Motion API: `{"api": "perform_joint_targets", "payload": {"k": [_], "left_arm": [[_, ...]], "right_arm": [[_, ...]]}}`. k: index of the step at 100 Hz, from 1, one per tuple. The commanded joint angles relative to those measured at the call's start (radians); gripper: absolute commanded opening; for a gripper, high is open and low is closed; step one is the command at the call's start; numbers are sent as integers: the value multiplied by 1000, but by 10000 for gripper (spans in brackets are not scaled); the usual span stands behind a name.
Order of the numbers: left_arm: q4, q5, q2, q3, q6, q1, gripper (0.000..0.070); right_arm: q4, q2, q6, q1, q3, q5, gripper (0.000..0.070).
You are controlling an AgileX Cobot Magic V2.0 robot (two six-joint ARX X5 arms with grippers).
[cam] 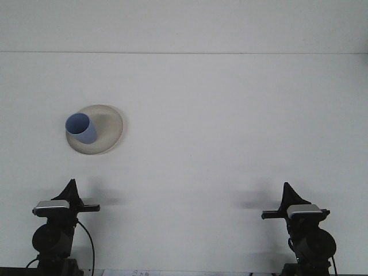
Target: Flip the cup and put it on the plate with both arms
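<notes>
Both tools, left (71,185) and right (286,188), sit at the near edge holding nothing; how far open, I cannot tell. On the far-left white surface (218,115), the blue cup (80,127) stands mouth-up on the beige plate (106,132).

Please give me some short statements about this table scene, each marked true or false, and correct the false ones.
1. The blue cup stands on the plate with its opening up. True.
2. The plate is on the right half of the table. False: it is on the left half, ahead of the left arm.
3. The left tool touches the cup. False: it is near the bottom edge, well apart from cup and plate.
4. The right tool holds nothing that can be seen. True.
5. The cup sits toward the left edge of the plate, not at its middle. True.
6. A second cup lies on the table. False: only one cup is visible.
</notes>
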Motion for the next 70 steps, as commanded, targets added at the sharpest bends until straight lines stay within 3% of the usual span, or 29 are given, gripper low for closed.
{"api": "perform_joint_targets", "payload": {"k": [1, 70], "left_arm": [[11, -4, -1, -19, -5, 1, 13], [10, -5, -1, -19, -5, 1, 13]], "right_arm": [[21, -5, -12, -15, -17, -5, 6], [79, -5, -20, -23, -63, -8, 6]]}}
